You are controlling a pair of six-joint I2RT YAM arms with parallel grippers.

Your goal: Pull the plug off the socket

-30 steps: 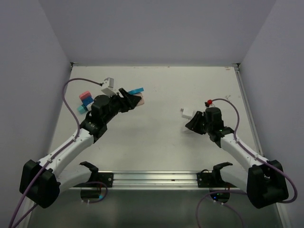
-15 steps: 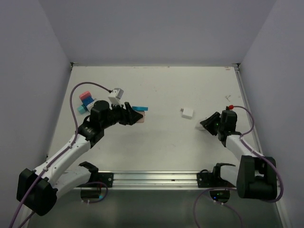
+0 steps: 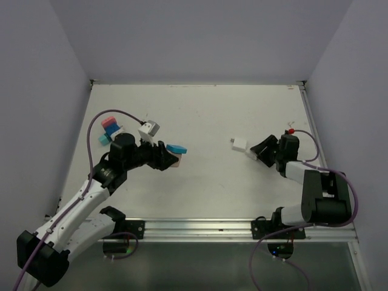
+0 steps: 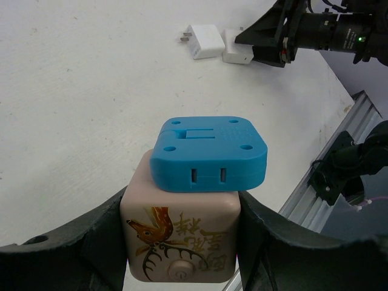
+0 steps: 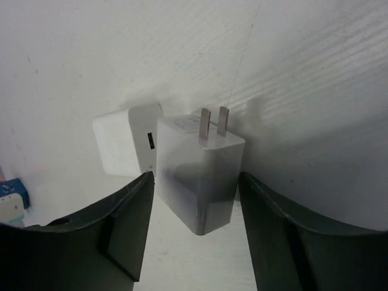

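Observation:
My left gripper (image 3: 162,159) is shut on a beige cube socket (image 3: 177,161) with a deer print, held above the table. A blue plug (image 3: 176,148) sits in the socket's top face. In the left wrist view the fingers (image 4: 91,242) clamp both sides of the socket (image 4: 182,233), with the blue plug (image 4: 209,151) on top. My right gripper (image 3: 257,149) is open, low at the table. A white charger (image 5: 200,176) with two prongs lies between its fingers, untouched on both sides. The charger shows in the top view (image 3: 239,145).
A second white block (image 5: 124,148) lies just behind the charger. Pink and blue blocks (image 3: 108,128) lie at the left of the table. A metal rail (image 3: 197,227) runs along the near edge. Purple cables loop off both wrists.
My right gripper swung away to the right, then came back left with the white charger. My left gripper drew back toward the near side, still holding the socket and blue plug.

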